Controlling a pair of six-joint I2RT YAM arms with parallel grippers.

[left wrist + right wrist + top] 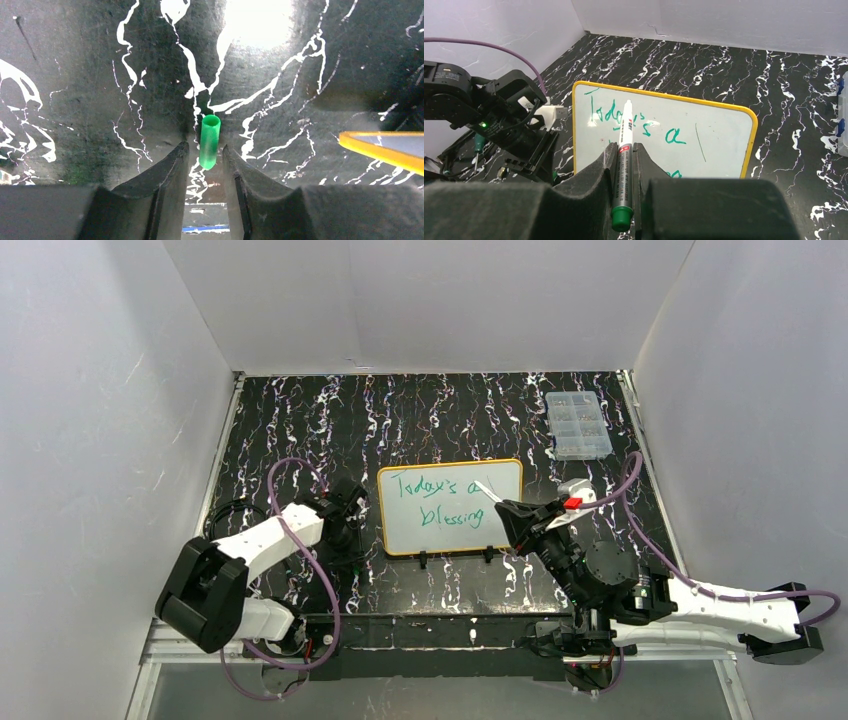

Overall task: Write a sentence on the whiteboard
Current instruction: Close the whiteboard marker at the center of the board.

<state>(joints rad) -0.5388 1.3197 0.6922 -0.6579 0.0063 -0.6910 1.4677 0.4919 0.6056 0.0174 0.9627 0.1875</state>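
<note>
Illumination: bright, even, from overhead. Left wrist view: glare whites out a patch of the tabletop; the left hand renders dark and defocused.

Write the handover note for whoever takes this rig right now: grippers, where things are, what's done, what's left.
Right gripper: shut on the green marker, cap off, tip over the upper right of the whiteboard; I cannot tell if the tip touches.
Left gripper: low over the table left of the board, closing on the green cap.
Whiteboard: standing mid-table, between the arms.
Done: "Today's a blessing" reads in green, with a thin extra stroke after "a".
Left: probably only lifting the marker away and recapping it, if the sentence is meant to end there.
</note>
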